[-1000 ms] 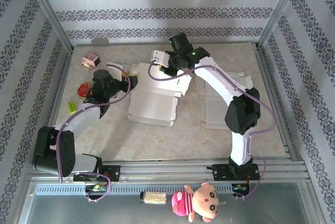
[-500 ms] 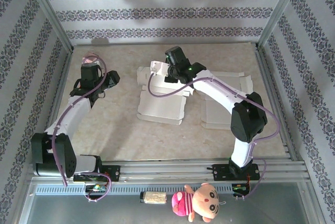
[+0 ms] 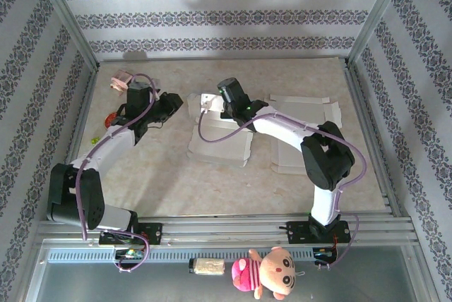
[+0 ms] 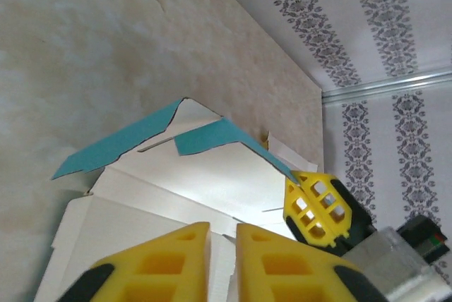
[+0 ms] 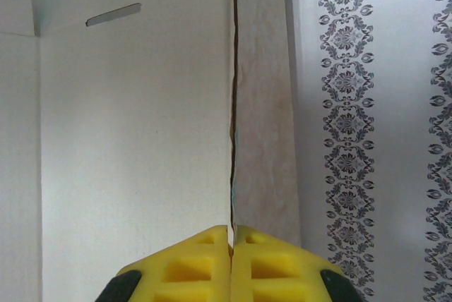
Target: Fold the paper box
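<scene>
The paper box point(image 3: 219, 143) lies unfolded, white side up, mid-table. In the left wrist view it fills the lower part point(image 4: 183, 189), with teal flaps point(image 4: 120, 148) raised at its far edge. My right gripper point(image 3: 210, 101) is shut on the box's back edge; the card's edge point(image 5: 232, 175) runs straight into its closed fingers point(image 5: 205, 263). One of its yellow fingers point(image 4: 316, 207) pinches a teal flap. My left gripper point(image 3: 175, 103) hangs at the box's back-left corner. Its fingers point(image 4: 159, 263) are nearly together, with a narrow gap and white card showing through it.
A second flat white box point(image 3: 300, 133) lies to the right, under the right arm. A pink toy point(image 3: 121, 80), a red piece point(image 3: 111, 118) and a small green piece point(image 3: 95, 140) sit along the left wall. A plush doll point(image 3: 272, 274) lies outside the front rail.
My left arm is still near the box's back-left corner, and its jaws closed most of the way. The right gripper moved slightly lower, still holding the box.
</scene>
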Robot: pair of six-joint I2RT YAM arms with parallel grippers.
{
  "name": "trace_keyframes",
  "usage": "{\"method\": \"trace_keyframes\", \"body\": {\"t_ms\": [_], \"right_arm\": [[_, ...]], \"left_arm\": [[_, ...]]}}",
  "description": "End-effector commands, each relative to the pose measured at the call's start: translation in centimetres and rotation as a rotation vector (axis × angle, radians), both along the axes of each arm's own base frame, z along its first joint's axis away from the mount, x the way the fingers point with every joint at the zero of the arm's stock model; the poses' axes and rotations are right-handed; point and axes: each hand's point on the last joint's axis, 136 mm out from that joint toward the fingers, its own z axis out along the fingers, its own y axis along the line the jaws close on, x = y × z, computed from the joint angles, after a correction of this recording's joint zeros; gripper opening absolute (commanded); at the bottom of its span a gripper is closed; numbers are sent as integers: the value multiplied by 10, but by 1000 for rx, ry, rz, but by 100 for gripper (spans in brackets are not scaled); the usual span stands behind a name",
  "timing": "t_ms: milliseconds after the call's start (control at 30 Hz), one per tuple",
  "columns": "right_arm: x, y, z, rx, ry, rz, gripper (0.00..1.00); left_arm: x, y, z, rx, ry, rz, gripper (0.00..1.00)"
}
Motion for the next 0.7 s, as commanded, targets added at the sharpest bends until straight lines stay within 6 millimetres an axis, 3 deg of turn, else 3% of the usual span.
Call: {"method": "trace_keyframes", "body": {"t_ms": [0,133,300,567,667], "right_arm": [[1,9,9,0,-53,12,0],[0,10,4,-20,-53,18,0],[0,11,0,-18,-42,20,0],[2,11,-8,-5,0,5,0],[3,10,-12,-9,12,0,0]], "left_arm": [[33,4,0,10,-23,66,12],[51,-13,-13,-8,-12,15,10],[62,-20,-29,-19,-4,10,9],[46,-53,-42,-54,15,-116,7],[41,-54,-44,-33,19,-131,7]]}}
